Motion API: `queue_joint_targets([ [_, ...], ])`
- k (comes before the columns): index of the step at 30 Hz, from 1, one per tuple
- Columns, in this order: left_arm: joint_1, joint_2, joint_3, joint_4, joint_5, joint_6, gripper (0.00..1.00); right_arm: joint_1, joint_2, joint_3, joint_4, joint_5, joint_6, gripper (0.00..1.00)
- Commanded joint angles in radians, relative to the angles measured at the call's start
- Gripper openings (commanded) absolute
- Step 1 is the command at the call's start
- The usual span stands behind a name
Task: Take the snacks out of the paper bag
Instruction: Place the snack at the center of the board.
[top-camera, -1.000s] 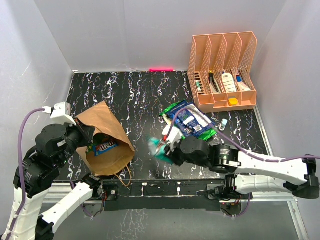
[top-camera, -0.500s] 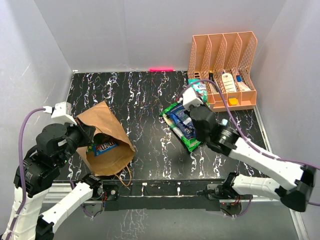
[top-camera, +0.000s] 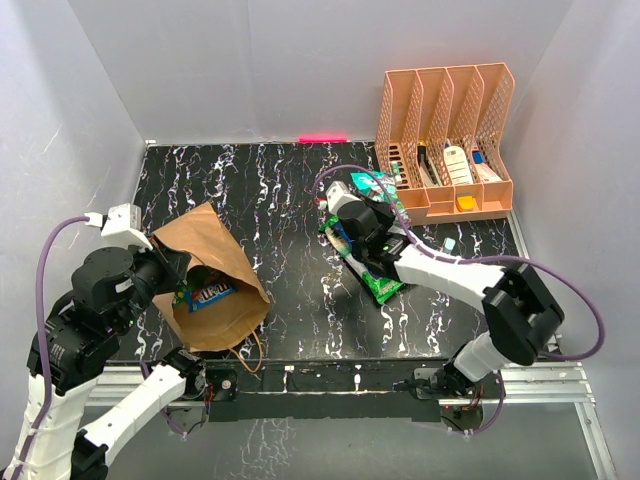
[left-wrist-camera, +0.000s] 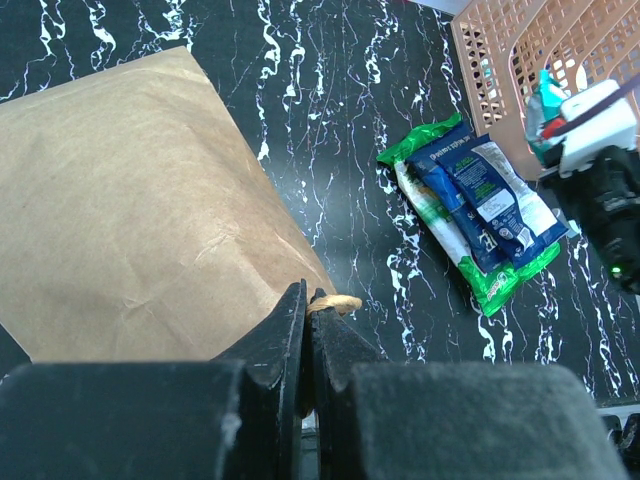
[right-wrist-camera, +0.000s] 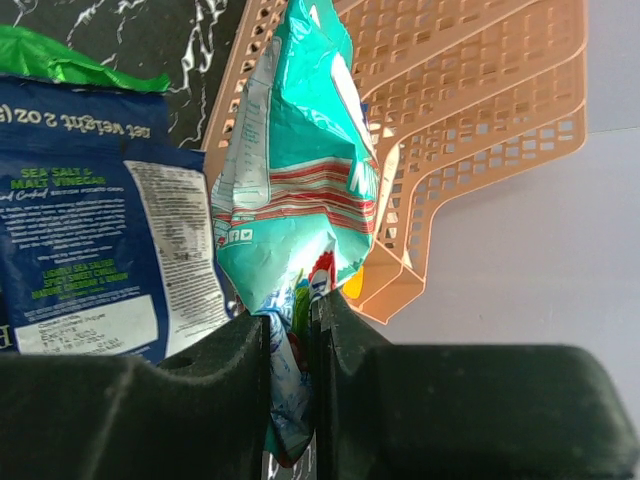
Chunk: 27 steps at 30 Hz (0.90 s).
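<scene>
R claw (right-wrist-camera: 290, 335): jaws nearly together, pinching bottom edge of teal packet (right-wrist-camera: 290, 180). Pkt stands up out of the jaws, just beside orange rack (right-wrist-camera: 470, 110). It has red/white stripes; I can't read its writing.

Under it, dark blue packet (right-wrist-camera: 80, 250) reads "SEA SALT & MALT VINEGAR", "net weight 2 oz". It lies on green packet (left-wrist-camera: 490, 285), flat on table (top-camera: 280, 190), well right of the bag.

L claw (left-wrist-camera: 308, 320): fully closed on rim of paper bag (left-wrist-camera: 130, 200), by a handle.

Top view: another blue pkt (top-camera: 210, 294) in bag mouth, label illegible.
</scene>
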Motion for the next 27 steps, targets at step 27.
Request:
queue_joint_targets([
  [27, -0.004, -0.006, 0.020, 0.006, -0.032, 0.014, 0.00, 0.057, 0.285, -0.083, -0.089, -0.063, 0.395, 0.21],
])
